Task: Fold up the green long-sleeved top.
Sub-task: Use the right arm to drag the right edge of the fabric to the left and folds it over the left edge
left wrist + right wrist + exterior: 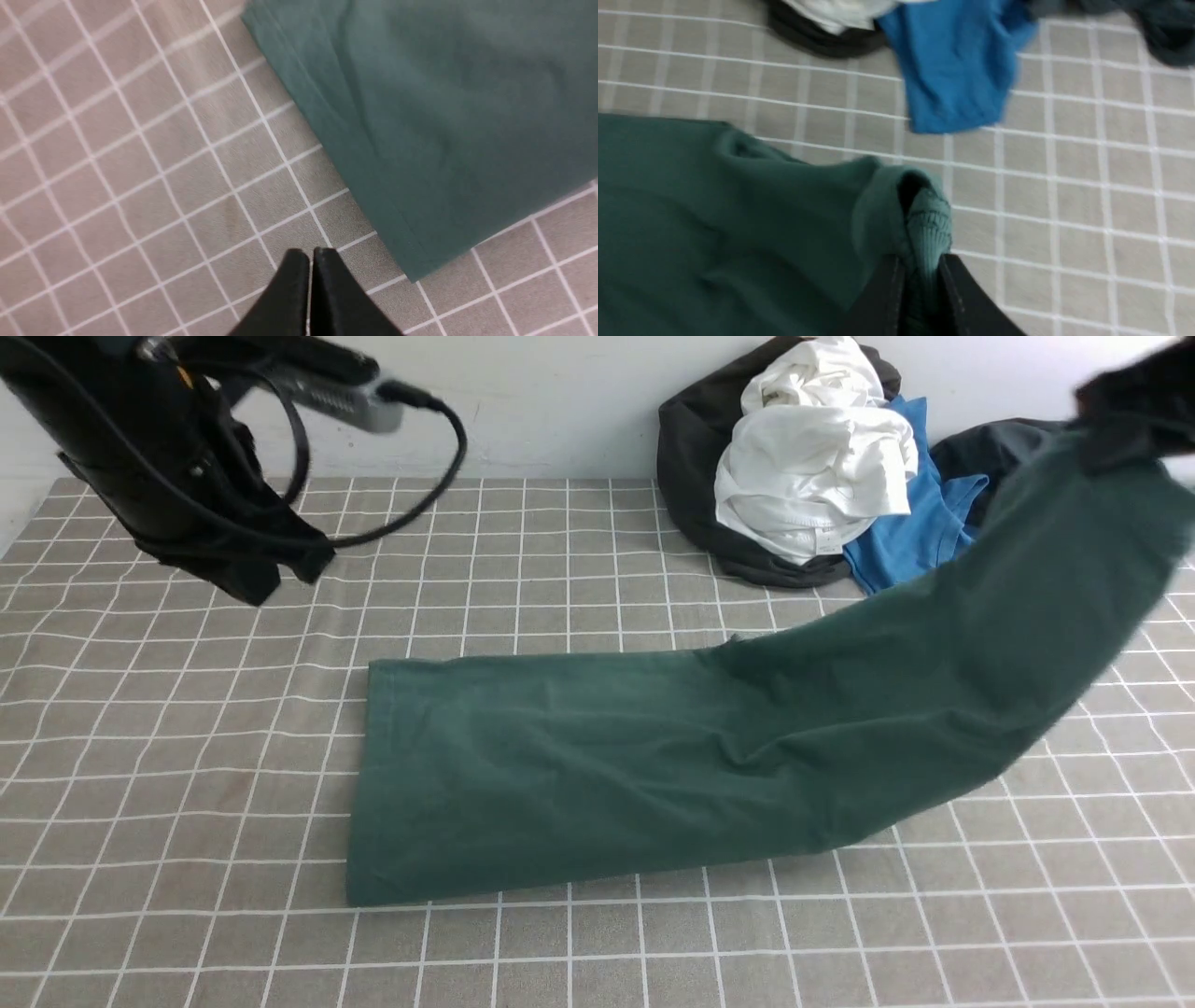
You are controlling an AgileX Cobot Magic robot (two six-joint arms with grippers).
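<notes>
The green long-sleeved top [653, 756] lies as a long folded band across the checked table. Its left end is flat on the cloth and its right end rises off the table to the upper right. My right gripper [1111, 443] is blurred there and holds that end up. In the right wrist view my right gripper [922, 266] is shut on a bunched ribbed edge [927, 228] of the top [714, 210]. My left gripper [280, 574] hangs above the table's far left, apart from the top. In the left wrist view it [310, 254] is shut and empty, near the top's corner [444, 116].
A pile of clothes sits at the back right by the wall: a dark charcoal garment [691, 457], a white garment [812, 467] and a bright blue shirt [910, 532], also in the right wrist view [957, 70]. A grey checked cloth [187, 803] covers the table.
</notes>
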